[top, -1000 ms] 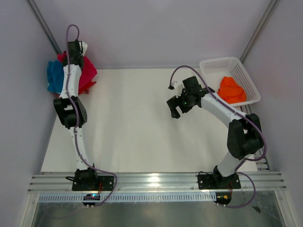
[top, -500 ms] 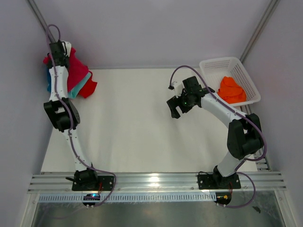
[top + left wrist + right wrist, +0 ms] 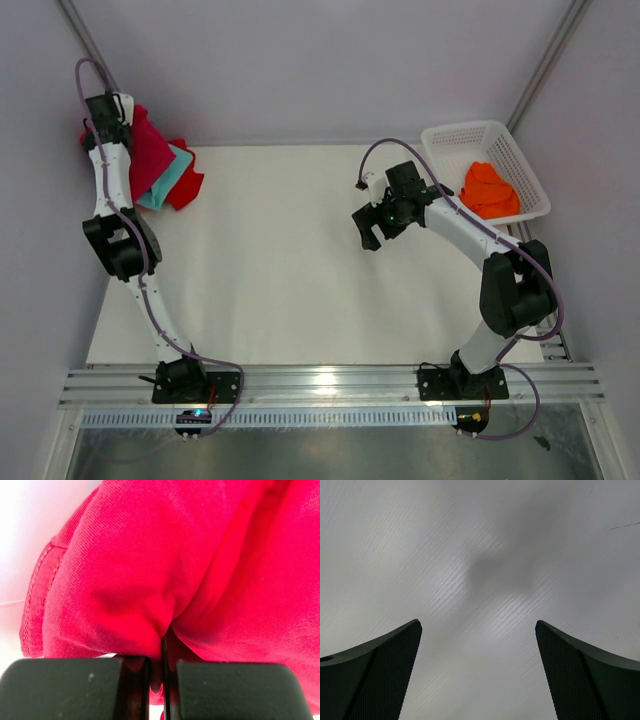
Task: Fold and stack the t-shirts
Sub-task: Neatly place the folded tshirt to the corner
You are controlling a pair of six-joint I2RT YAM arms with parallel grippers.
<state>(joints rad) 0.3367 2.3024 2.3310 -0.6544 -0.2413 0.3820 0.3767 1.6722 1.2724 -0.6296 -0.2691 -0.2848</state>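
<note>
One crimson tee [image 3: 150,150], upper left, hangs bunched and pinched in the left gripper [image 3: 163,680], jaws nearly closed on cloth. One teal tee [image 3: 172,178] and one red tee [image 3: 190,186] lie beside it. One orange tee [image 3: 489,189] sits in the white basket [image 3: 470,132], upper right. Right gripper [image 3: 478,625] is wide and empty over the table [image 3: 280,290] centre.

From my station, the left tool [image 3: 105,105] sits up at the far-left corner of the bench [image 3: 300,270], pinched on a hanging t-shirt [image 3: 150,150] that drapes down to its right. Under that cloth, on the bench's far-left corner, lies a small heap of t-shirts [image 3: 178,182]. Across the bench, at the far-right corner, stands the lattice basket [image 3: 470,130] with a crumpled t-shirt [image 3: 490,190] in it. My right tool [image 3: 368,230] hangs over the bench right of centre, left of the basket and nearer to me, jaws spread.
</note>
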